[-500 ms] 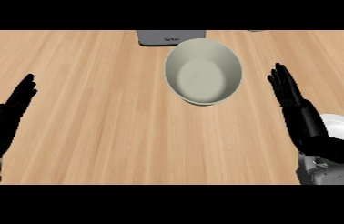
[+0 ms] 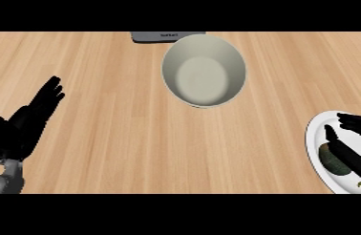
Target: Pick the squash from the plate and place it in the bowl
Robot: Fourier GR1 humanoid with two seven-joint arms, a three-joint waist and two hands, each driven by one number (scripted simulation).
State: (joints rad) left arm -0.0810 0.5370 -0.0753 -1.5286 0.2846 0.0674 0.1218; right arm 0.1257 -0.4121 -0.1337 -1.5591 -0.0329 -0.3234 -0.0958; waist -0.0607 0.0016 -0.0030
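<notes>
Now | right hand [image 2: 345,150] fingers spread over squash [image 2: 331,161] on plate [image 2: 315,133] | left hand [image 2: 32,119] fingers straight

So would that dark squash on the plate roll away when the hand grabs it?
Possibly. The squash looks rounded, so a nudge might roll it across the plate. It looks solid rather than floppy. The right hand is over it, hiding part of its shape.

Two black hands, slender black fingers [image 2: 51,93], grey forearm [image 2: 10,179].
</notes>
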